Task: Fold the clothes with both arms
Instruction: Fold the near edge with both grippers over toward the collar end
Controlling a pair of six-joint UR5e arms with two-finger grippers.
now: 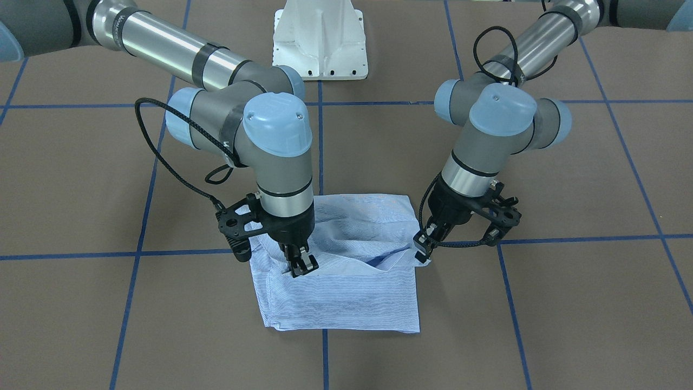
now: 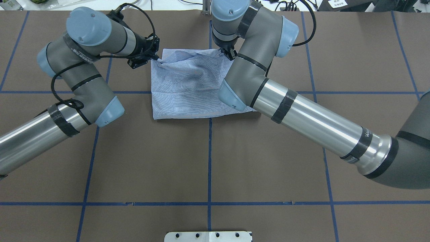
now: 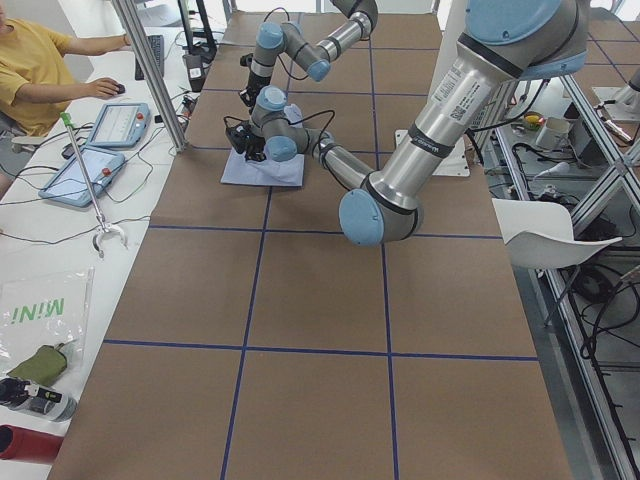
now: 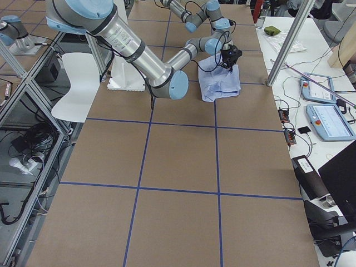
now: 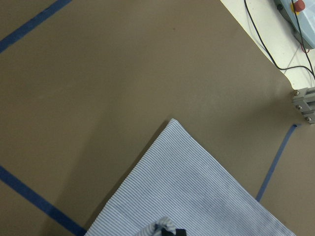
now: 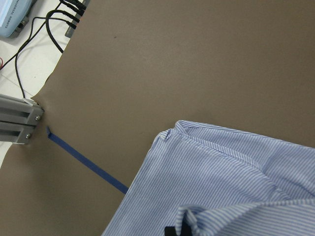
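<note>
**Both grippers pinched on the shirt's raised edge**

Surface: the table was covered in matte brown sheeting, marked into large squares by blue tape lines. A white ribbed pedestal base stood at the robot's side of the table. Side views showed aluminium frame posts along the operators' edge, teach pendants with cables on a white bench, and a white chair beyond the other edge. A seated person in a yellow top was at the bench.

Shirt: light blue cloth with fine white stripes, soft and creased. It was folded into a rough rectangle lying on the centre tape line, in the half of the table far from the base. Its lower layers lay flat. The upper layer was drawn up into a slack, wrinkled ridge between the two grippers.

Left gripper: jaws drawn together on the cloth at one end of that ridge, at the shirt's side edge. The left wrist view showed fabric bunched around the dark fingertips, with a flat corner of cloth on the brown sheet beyond.

Right gripper: jaws likewise closed on the cloth at the other end of the ridge, pointing steeply down. The right wrist view showed a seamed, hemmed corner ahead.

Left arm and right arm: silver-grey tubes, light blue joint caps, black cable loops.
</note>
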